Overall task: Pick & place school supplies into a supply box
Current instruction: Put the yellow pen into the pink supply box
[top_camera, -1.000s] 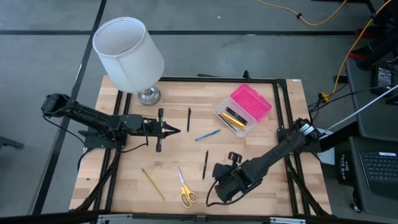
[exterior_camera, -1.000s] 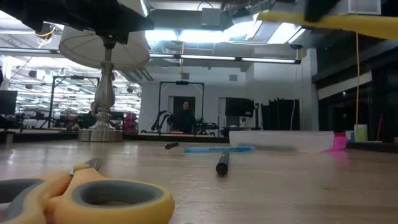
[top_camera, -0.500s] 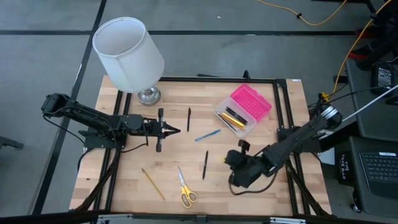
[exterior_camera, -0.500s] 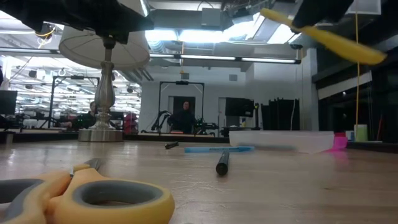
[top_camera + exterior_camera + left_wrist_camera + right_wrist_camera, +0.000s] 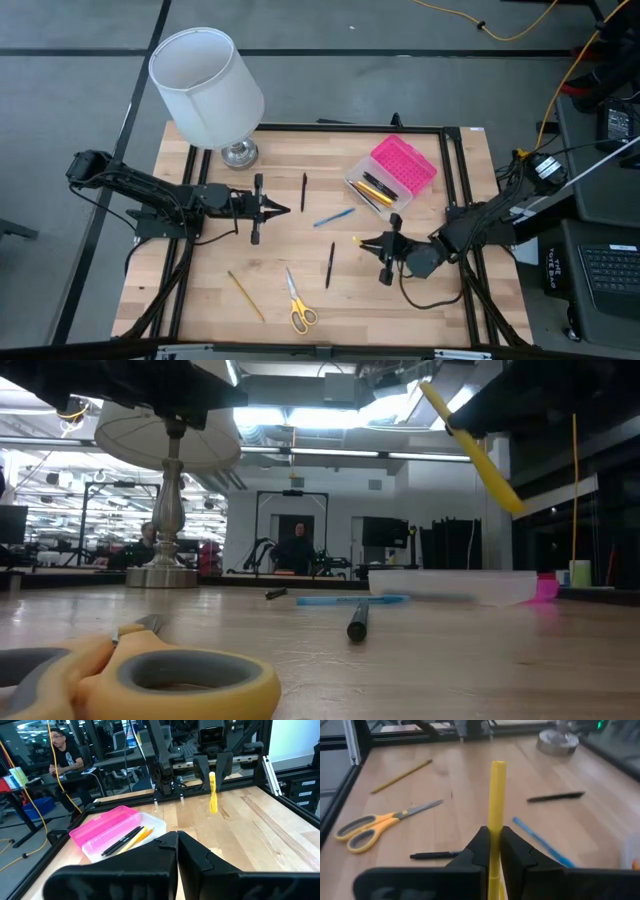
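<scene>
My right gripper (image 5: 366, 241) is shut on a yellow pen (image 5: 496, 800), lifted over the table's middle right, near of the supply box (image 5: 390, 178). The box lies open, its pink lid (image 5: 406, 162) beside the clear base (image 5: 377, 193), which holds pens. In the low view the yellow pen (image 5: 472, 448) hangs tilted in the air. My left gripper (image 5: 283, 209) is shut and holds nothing, hovering left of centre. A blue pen (image 5: 333, 217), two black pens (image 5: 304, 191) (image 5: 330, 264), a yellow pencil (image 5: 245, 295) and yellow-handled scissors (image 5: 297, 302) lie flat on the wood. My right gripper pinches the yellow pen part-way along its shaft (image 5: 494, 834) between the two fingers (image 5: 480, 846). The fingers come level from the table's right and lie across the pen. The pen is lifted clear and stands steeply tilted, with both ends free.
A lamp with a white shade (image 5: 207, 85) stands on its metal base (image 5: 238, 153) at the far left corner. A black frame rail (image 5: 455, 175) runs along the table's right side. A person (image 5: 64, 751) sits beyond the table.
My right gripper has moved from the near edge toward the far edge and the supply box, and has turned until its fingers point to the table's left. The yellow pen it holds has tipped from almost level to steeply tilted.
</scene>
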`<state>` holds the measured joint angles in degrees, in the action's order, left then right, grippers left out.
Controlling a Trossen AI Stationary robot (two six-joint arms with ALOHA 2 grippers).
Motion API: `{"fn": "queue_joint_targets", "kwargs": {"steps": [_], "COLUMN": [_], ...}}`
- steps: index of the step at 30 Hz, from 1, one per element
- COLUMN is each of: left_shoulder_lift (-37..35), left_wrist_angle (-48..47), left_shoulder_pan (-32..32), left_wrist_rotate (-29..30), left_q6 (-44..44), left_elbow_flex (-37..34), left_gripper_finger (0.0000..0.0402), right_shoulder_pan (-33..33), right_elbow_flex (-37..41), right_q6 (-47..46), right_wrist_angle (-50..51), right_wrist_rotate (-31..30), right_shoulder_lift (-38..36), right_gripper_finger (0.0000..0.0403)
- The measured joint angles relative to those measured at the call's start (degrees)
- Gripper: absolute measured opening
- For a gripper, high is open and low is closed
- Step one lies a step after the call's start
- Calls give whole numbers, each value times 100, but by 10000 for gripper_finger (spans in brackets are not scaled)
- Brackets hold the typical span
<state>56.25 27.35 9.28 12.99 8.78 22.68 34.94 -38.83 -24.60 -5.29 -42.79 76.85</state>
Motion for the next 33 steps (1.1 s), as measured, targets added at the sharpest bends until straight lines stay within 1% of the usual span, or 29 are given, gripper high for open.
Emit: {"fn": "queue_joint_targets", "kwargs": {"steps": [4, 9, 11, 14, 16, 18, 29, 33], "left_shoulder_lift": [0, 0, -2, -2, -2, -2, -2, -2], "left_wrist_angle": [-2, 80, 191, 224, 244, 241, 245, 245], "left_shoulder_pan": [0, 0, 0, 0, 0, 0, 0, 0], "left_wrist_rotate": [0, 0, 0, 0, 0, 0, 0, 0], "left_q6": [0, 0, -2, -2, -1, 0, -2, -2], "left_elbow_flex": [0, 0, 1, 2, 1, 0, 0, 1], "left_gripper_finger": [3, 1, 3, 5, 5, 5, 1, 3], "right_shoulder_pan": [-50, -262, -373, -513, -604, -667, -956, -1131], "right_elbow_flex": [399, 805, 829, 837, 838, 838, 838, 838], "right_q6": [559, 866, 954, 1310, 1412, 1474, 1551, 1591], "right_wrist_angle": [-588, -1432, -1633, -1781, -1871, -1977, -2072, -2067], "right_wrist_rotate": [-173, -127, -45, 286, 556, 693, 672, 420], "right_shoulder_lift": [-167, -365, -396, -392, -393, -390, -390, -388], "right_gripper_finger": [27, 27, 27, 31, 31, 27, 27, 27]}}
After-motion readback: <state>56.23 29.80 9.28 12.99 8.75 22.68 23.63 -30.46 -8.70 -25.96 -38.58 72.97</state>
